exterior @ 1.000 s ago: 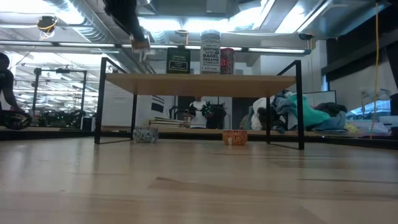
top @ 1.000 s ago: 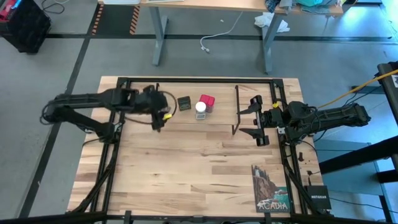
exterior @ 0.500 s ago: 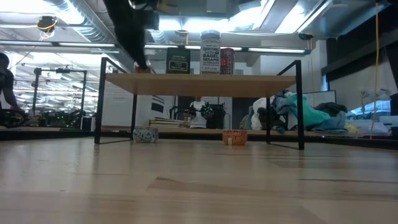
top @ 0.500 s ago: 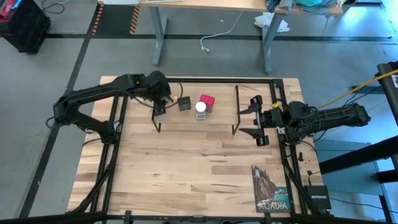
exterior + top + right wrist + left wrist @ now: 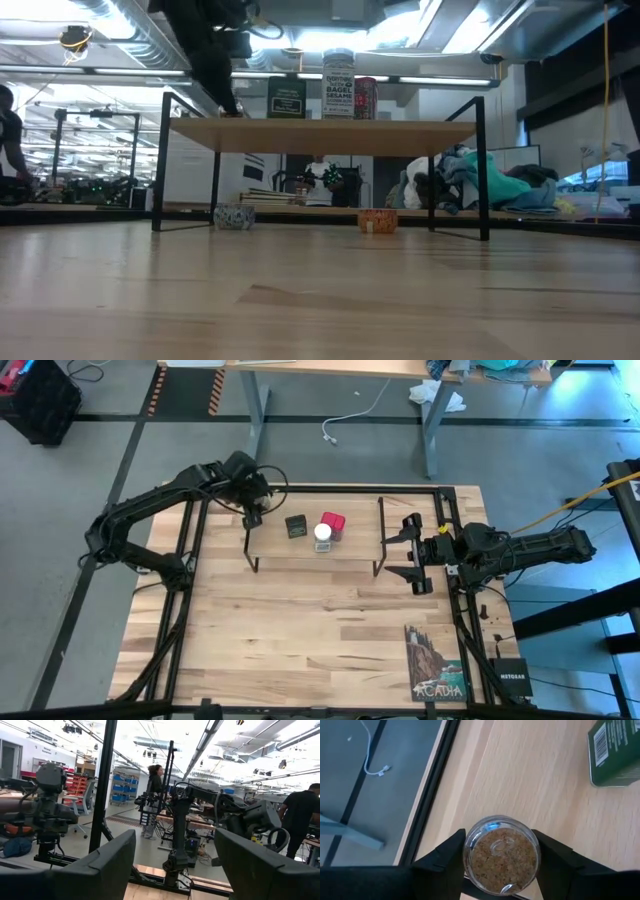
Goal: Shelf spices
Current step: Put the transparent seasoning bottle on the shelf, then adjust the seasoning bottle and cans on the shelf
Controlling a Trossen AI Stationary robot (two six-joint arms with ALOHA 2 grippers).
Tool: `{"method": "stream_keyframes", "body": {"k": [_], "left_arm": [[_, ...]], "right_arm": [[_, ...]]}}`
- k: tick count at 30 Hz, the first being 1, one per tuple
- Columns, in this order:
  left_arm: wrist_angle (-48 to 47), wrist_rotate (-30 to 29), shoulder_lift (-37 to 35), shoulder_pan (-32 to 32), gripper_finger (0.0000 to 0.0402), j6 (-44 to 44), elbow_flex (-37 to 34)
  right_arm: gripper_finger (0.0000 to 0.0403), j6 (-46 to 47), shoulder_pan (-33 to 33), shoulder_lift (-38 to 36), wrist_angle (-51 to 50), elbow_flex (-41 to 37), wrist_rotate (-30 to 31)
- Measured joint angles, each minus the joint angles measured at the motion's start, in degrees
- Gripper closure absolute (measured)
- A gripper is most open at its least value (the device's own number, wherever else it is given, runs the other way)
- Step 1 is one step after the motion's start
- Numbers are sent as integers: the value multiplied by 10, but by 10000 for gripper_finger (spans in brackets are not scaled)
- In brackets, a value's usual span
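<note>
The shelf (image 5: 350,552), a light plank on black wire legs (image 5: 400,134), stands at the table's far middle. On it rest on their bases the dark square tin (image 5: 296,526) (image 5: 286,99) (image 5: 615,752), the red square tin (image 5: 333,522) (image 5: 366,98) and the white-capped clear jar (image 5: 322,536) (image 5: 338,84). My left gripper (image 5: 253,517) (image 5: 228,106) is over the plank's left far corner, shut on the tiny round jar (image 5: 501,856) of tan spice. My right gripper (image 5: 405,550) (image 5: 175,865) waits open at the shelf's right end. My left gripper pinches the tiny jar by its round side wall (image 5: 470,851), one finger (image 5: 445,857) on each side, coming from above and pointing down. The jar stays upright over the plank's left end. Whether its base touches the plank, I cannot tell.
A picture card marked Acadia (image 5: 436,660) and a black box (image 5: 512,674) lie at the table's near right corner. Two small tubs (image 5: 234,216) (image 5: 377,221) show beneath the shelf in the low view. People stand in the room beyond (image 5: 154,785). The near table half is bare wood (image 5: 300,630).
My left gripper, carrying the tiny jar, has swung from beside the shelf's left end toward the table's far edge and come down to the plank's left far corner. The jar has moved with it. The other tins and the jar on the shelf have not moved.
</note>
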Motion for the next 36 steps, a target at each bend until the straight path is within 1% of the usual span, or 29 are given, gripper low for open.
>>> {"method": "stream_keyframes", "body": {"k": [3,10,16,23,24,25,28,30,32,36], "left_arm": [[0,24,3,15,227,28,0],[-1,33,37,29,227,54,0],[13,37,59,29,227,54,3],[39,31,50,25,227,20,2],[41,30,50,23,221,10,6],[44,31,49,23,205,5,10],[36,30,49,18,136,-12,13],[34,30,49,13,102,-20,14],[20,30,49,8,85,-23,14],[-8,30,49,-3,77,-34,14]], "right_arm": [[125,-7,0,0,0,0,0],[125,-12,0,0,1,0,13],[125,-12,0,0,0,0,14],[125,-12,0,0,-14,0,14],[125,-12,0,0,-14,0,14],[125,-12,0,0,-14,0,14],[125,-12,0,0,-14,0,14],[125,-12,0,0,-14,0,14],[125,-11,0,0,-14,0,14],[125,-11,0,0,-15,0,14]]}}
